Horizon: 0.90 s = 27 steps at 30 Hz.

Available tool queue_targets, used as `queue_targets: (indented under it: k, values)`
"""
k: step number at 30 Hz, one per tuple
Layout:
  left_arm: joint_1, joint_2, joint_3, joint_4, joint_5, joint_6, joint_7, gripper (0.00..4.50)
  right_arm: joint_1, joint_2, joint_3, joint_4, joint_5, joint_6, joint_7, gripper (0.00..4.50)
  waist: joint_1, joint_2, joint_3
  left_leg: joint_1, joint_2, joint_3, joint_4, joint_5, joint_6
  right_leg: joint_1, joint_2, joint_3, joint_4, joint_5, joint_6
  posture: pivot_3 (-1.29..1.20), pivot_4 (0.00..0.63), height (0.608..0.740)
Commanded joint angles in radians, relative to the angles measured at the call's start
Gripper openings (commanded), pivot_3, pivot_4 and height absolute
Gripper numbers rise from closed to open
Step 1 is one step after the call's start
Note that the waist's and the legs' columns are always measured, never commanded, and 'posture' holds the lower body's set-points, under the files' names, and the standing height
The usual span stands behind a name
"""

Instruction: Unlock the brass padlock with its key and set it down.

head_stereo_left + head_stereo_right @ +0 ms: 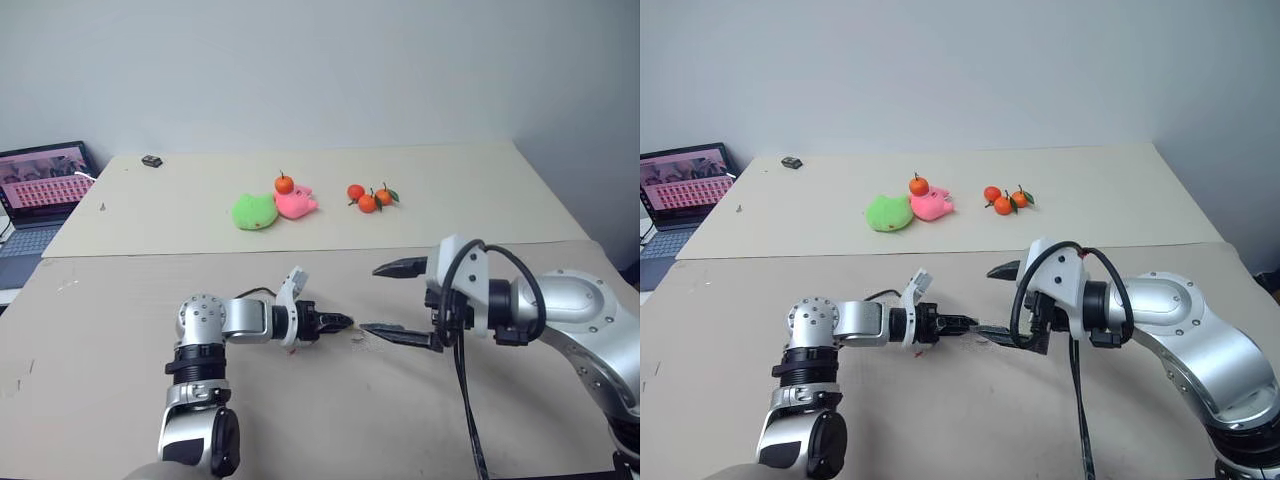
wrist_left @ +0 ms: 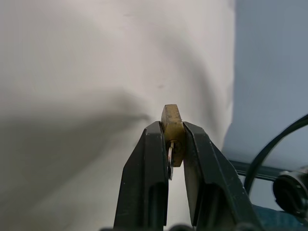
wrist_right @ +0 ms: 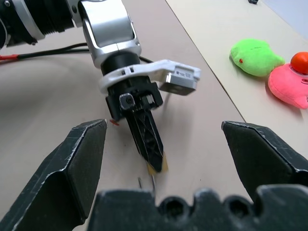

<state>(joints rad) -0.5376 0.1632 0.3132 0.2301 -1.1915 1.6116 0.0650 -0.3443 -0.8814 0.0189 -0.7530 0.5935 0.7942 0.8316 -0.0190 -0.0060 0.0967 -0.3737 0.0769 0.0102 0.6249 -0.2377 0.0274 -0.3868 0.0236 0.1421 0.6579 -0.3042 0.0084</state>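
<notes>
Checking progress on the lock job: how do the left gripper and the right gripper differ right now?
The left gripper is shut on the brass padlock; the right gripper is open and holds nothing. The left gripper sits low, close to the table; the right gripper hangs higher, its jaws spread wide, facing the left one. Both have two black fingers.

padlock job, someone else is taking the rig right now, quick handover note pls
Left gripper: shut on the brass padlock, held low over the table.
Right gripper: open, nothing in it, facing the left gripper's tip.
Key: something thin and silvery hangs under the padlock in the right wrist view; I cannot tell if it is the key or the shackle.
Done: padlock picked up.
Left: unlock it, if not yet done, and set it down.
</notes>
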Motion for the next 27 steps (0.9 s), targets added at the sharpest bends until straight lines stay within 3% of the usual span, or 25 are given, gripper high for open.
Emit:
queue_targets:
  k: [1,7,15,20,27]
  values:
    - [-0.001,0.104,0.011,0.009,-0.108,0.003,0.035,0.03,-0.019,-0.002,-0.012,-0.006,-0.010,-0.037,0.001,4.50,0.000,0.000,0.000,0.001,0.000,0.000,0.000,0.000,0.000,0.000,0.000,0.000,0.000,0.000,0.000,0.00,0.150,0.660]
    - [-0.007,0.252,0.009,0.062,-0.163,0.003,0.042,0.03,-0.052,0.015,0.024,0.036,-0.032,-0.072,0.017,4.50,0.005,0.000,0.000,0.003,-0.001,-0.005,0.000,0.002,-0.004,0.000,-0.002,-0.005,0.000,0.000,0.000,0.00,0.150,0.660]
    - [-0.101,0.063,0.085,0.086,-0.198,-0.040,0.093,0.03,-0.102,0.039,0.074,0.075,-0.067,-0.103,0.029,4.50,0.028,0.001,-0.001,-0.003,-0.009,-0.011,-0.001,0.005,-0.009,-0.001,-0.013,-0.018,-0.002,0.000,0.000,0.00,0.150,0.660]
    - [-0.125,-0.067,0.013,0.127,-0.084,-0.101,0.084,0.03,-0.095,0.027,0.060,0.046,-0.065,-0.080,0.020,4.50,0.030,0.001,-0.001,-0.007,-0.010,-0.012,-0.001,0.009,-0.016,0.000,-0.014,-0.018,-0.005,0.001,0.000,0.00,0.150,0.660]
    - [-0.083,-0.084,-0.090,0.091,0.028,-0.045,-0.007,0.03,-0.060,0.005,0.008,-0.008,-0.041,-0.030,-0.019,4.50,0.019,0.001,-0.001,-0.010,-0.010,-0.013,-0.003,0.011,-0.018,0.000,-0.014,-0.019,-0.005,0.001,0.000,0.00,0.150,0.660]
